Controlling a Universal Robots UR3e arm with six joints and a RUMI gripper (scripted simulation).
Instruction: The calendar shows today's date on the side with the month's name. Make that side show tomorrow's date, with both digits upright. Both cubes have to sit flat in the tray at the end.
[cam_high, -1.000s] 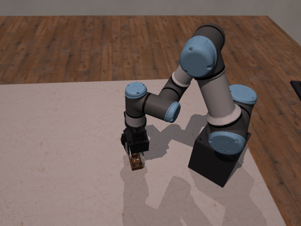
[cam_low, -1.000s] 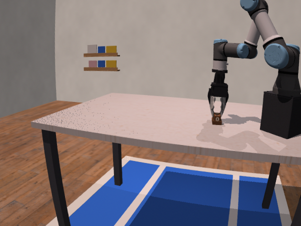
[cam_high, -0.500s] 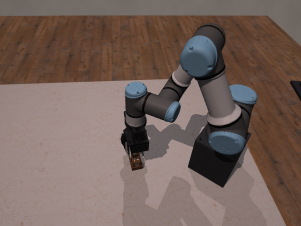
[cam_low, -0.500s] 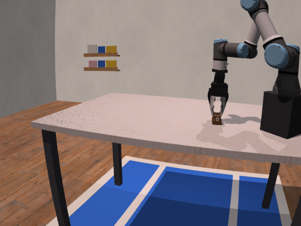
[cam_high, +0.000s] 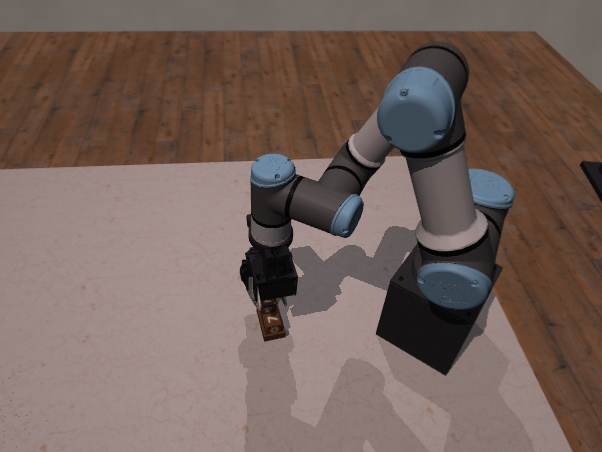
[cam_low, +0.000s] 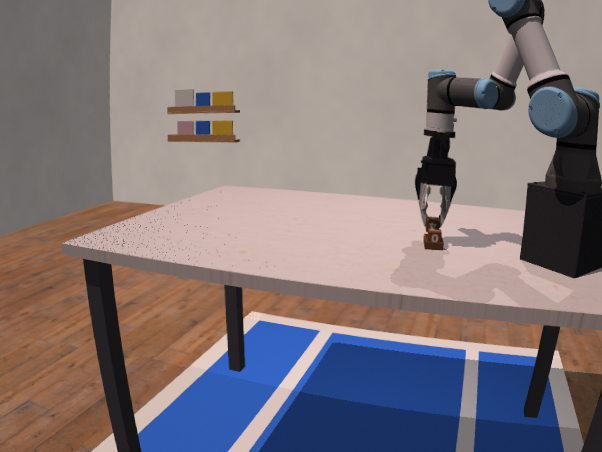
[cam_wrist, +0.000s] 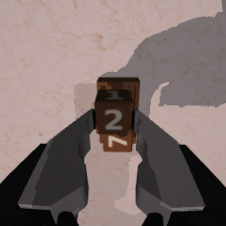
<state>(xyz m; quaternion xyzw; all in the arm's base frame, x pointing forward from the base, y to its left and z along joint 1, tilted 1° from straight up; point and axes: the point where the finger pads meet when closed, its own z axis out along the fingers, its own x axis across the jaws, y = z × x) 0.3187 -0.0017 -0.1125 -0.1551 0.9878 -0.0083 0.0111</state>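
My gripper (cam_high: 270, 303) (cam_low: 434, 224) (cam_wrist: 114, 110) points down, shut on a brown cube (cam_low: 433, 220) (cam_wrist: 114, 126). In the wrist view its top shows an upright 2, and a 1 shows on its far side. The cube is raised above the brown tray (cam_high: 274, 338) (cam_low: 434, 247) (cam_wrist: 118, 80). The other cube (cam_high: 271, 319) (cam_low: 435, 238) (cam_wrist: 118, 142) sits at one end of the tray, with a 7 on top, turned sideways in the wrist view, and a 0 on the side facing the exterior camera. The month's name is not readable.
The tray stands on the pale table (cam_high: 125, 300) (cam_low: 300, 240). The arm's black base block (cam_high: 425, 325) (cam_low: 560, 230) is to the right in the top and exterior views. Two small wall shelves (cam_low: 200, 110) are far behind.
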